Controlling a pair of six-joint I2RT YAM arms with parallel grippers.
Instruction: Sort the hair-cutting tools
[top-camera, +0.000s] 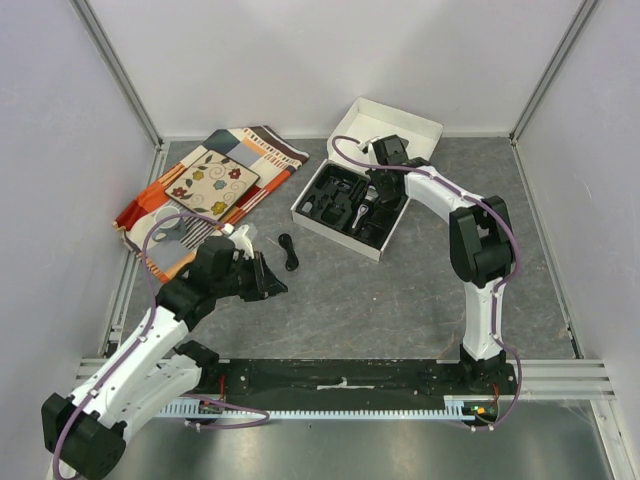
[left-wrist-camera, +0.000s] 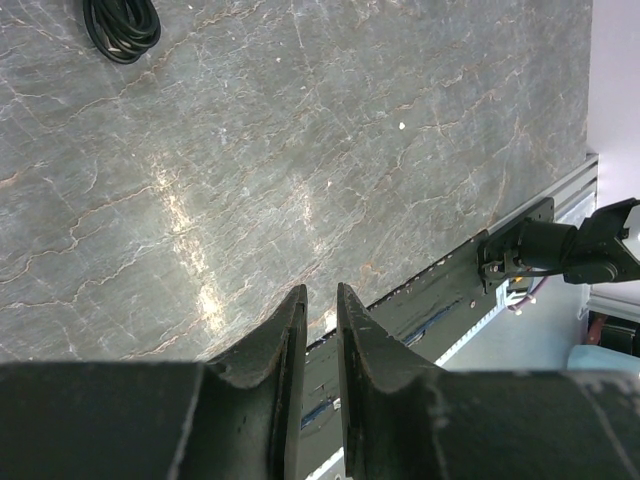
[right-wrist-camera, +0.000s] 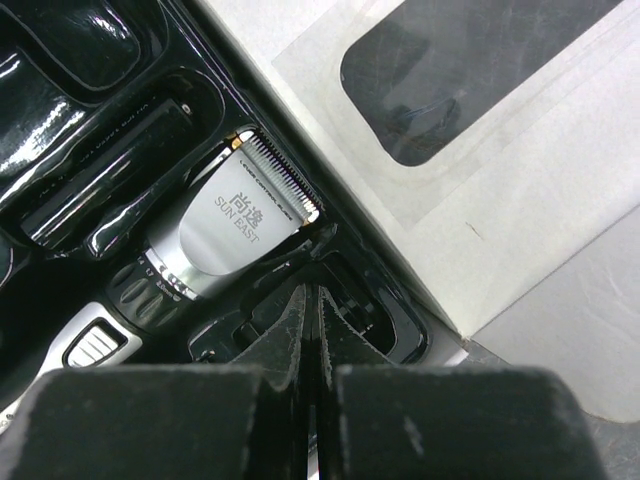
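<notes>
The black-and-silver clipper (right-wrist-camera: 230, 225) lies in the black moulded tray (right-wrist-camera: 90, 60), blade end toward the box wall; from above the clipper (top-camera: 362, 213) shows in the tray (top-camera: 335, 195). My right gripper (right-wrist-camera: 312, 292) is shut with nothing between its fingers and hovers over a small recess just beside the clipper's head; it also shows from above (top-camera: 377, 196). A coiled black cord (top-camera: 289, 251) lies on the table left of the box, also seen in the left wrist view (left-wrist-camera: 122, 25). My left gripper (left-wrist-camera: 320, 292) hangs over bare table near the front edge, slightly open and holding nothing.
The box's white lid (top-camera: 398, 122) with its window (right-wrist-camera: 450, 70) lies open behind the tray. A patterned cloth (top-camera: 215, 180) covers the far left of the table, with a small white object (top-camera: 238, 232) at its near edge. The arms' black base rail (top-camera: 350, 378) runs along the front.
</notes>
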